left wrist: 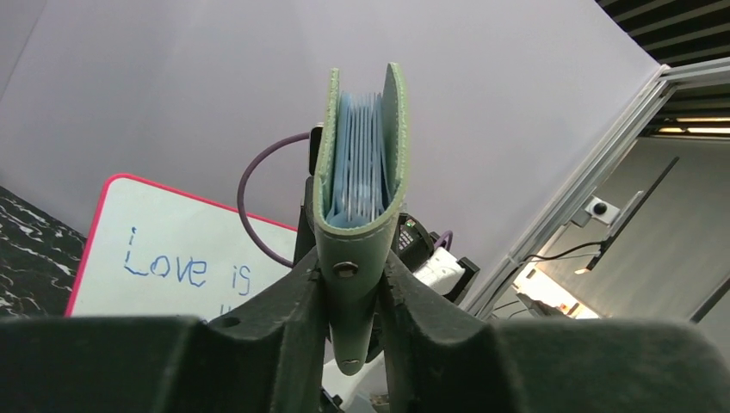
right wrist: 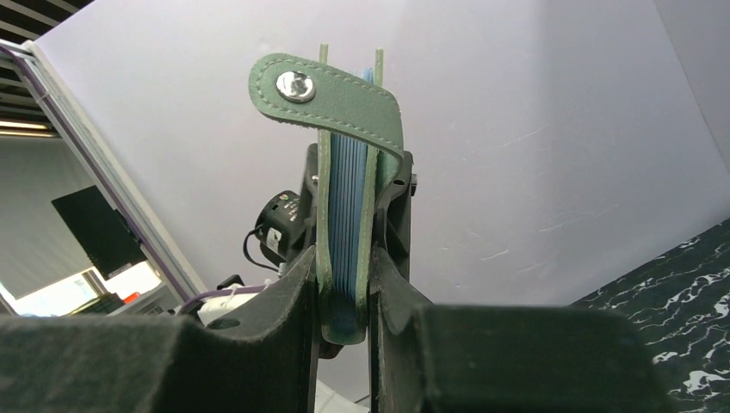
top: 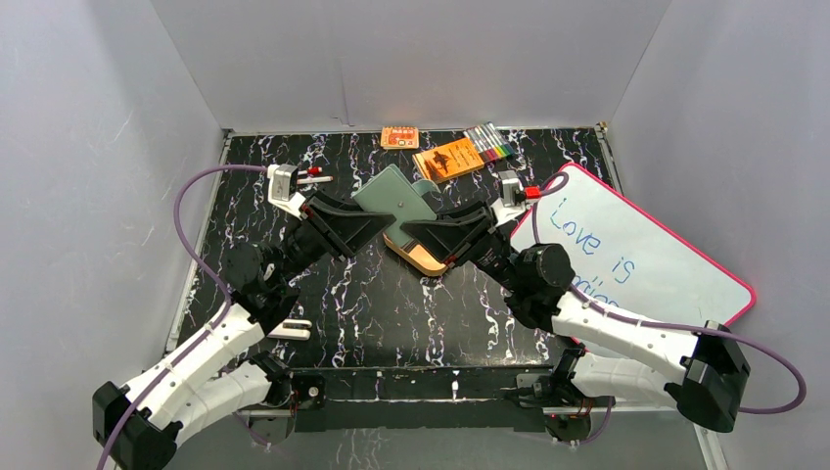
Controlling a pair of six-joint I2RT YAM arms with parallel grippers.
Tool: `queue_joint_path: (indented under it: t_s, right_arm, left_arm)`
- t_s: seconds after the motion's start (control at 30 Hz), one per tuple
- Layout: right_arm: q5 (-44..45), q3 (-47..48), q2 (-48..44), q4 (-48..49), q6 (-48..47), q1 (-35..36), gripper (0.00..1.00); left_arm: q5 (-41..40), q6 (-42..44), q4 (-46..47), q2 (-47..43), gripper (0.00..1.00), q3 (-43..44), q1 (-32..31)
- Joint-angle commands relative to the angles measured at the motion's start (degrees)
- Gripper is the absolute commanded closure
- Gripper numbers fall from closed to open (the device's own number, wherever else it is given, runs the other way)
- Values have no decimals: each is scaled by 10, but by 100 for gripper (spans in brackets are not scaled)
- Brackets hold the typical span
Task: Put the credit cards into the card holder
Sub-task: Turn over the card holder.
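Sage-green leather is pinched from both sides: the card holder hangs above the tan tray in the middle of the worktop. The left jaws and the right jaws are each clamped on both covers together. I think one arm should grip only one cover (not the whole pack), so the other can pull the case open gently. The left wrist view shows the blue-grey pockets stacked together, while the right wrist view shows the snap tab unfastened. Only the top view shows the tray. The credit cards I find in no view.
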Motion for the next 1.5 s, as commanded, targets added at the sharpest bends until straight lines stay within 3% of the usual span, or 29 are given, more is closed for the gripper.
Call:
queue_joint_path:
  t_s: [0.0, 0.1, 0.17, 0.2, 0.3, 0.5, 0.67, 0.83, 1.0, 1.23, 1.47]
  right_arm:
    - [11, 6, -4, 63, 0, 3, 100]
    - [6, 6, -8, 50, -1, 4, 100]
    - [-2, 12, -13, 25, 0, 4, 100]
    - [-8, 17, -17, 4, -4, 3, 95]
    - [-14, 40, -38, -100, -22, 3, 48]
    - [10, 112, -122, -429, -120, 3, 2]
    - [117, 145, -180, -632, -161, 4, 1]
    - [181, 137, -250, -665, -201, 3, 1]
    - [142, 226, -157, -777, -238, 3, 4]
    - [75, 231, -86, -724, -256, 1, 14]
    - [-14, 206, -80, -678, -258, -28, 43]
  left_arm:
    - [10, 10, 44, -7, 83, 7, -1]
    - [6, 16, 43, -9, 100, 5, -1]
    - [-5, 22, 43, -15, 100, -2, -1]
    - [-15, 23, 39, -21, 100, -6, -1]
    - [-50, 34, -6, -46, 100, -15, -1]
    - [-137, 95, -269, -97, 100, 27, -1]
    - [-149, 125, -394, -107, 100, 39, -1]
    - [-149, 135, -454, -118, 100, 25, -1]
    - [-130, 162, -481, -117, 100, 21, -1]
    - [-87, 200, -504, -129, 100, 17, -1]
    - [-6, 218, -475, -175, 100, -10, 0]
